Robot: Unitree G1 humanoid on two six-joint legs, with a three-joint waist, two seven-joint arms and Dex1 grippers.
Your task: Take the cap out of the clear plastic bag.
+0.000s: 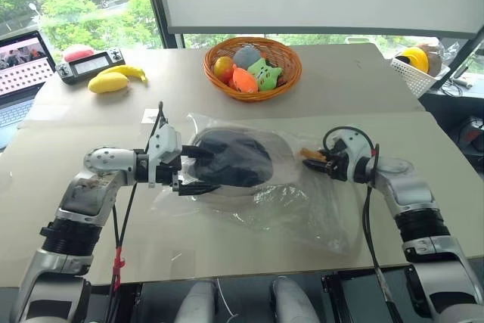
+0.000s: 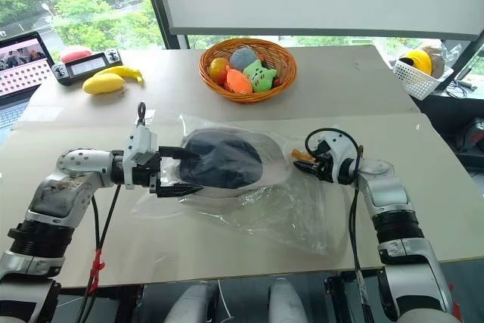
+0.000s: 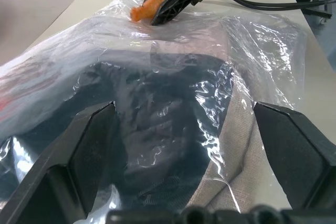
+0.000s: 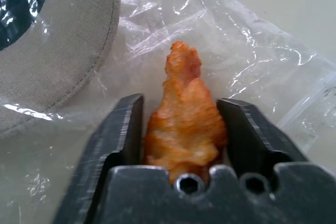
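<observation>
Clear plastic bag (image 1: 291, 206) lies flat on the table (image 1: 227, 255) in front of the robot, crinkled and glossy, with the cap (image 1: 227, 158) inside it toward the bag's 10 o'clock part; dark crown up, cream brim (image 3: 239, 145) showing under the film in the left wrist view. Left tool (image 1: 198, 169) comes in from 9 o'clock, fingers spread wide, one on each side of the cap's near edge at the bag's left end (whether they are inside the mouth or just pressing the film, cannot tell). Right tool (image 1: 316, 160) sits at the bag's 3 o'clock edge, its fingers pinching a small orange lumpy piece (image 4: 184, 114), looks like a fried-food toy, resting on the plastic just beside the brim; the bag film itself does not look gripped. At 12 o'clock from the bag, well apart, a wicker basket (image 1: 291, 81) holds plush toys and fruit. At 10 o'clock on the table, a yellow mango (image 1: 108, 82) touching a banana (image 1: 130, 71), a game controller (image 1: 91, 64) behind them, a laptop (image 1: 23, 73) at the far left edge. A white basket (image 1: 412, 73) with a yellow item sits at 2 o'clock.
</observation>
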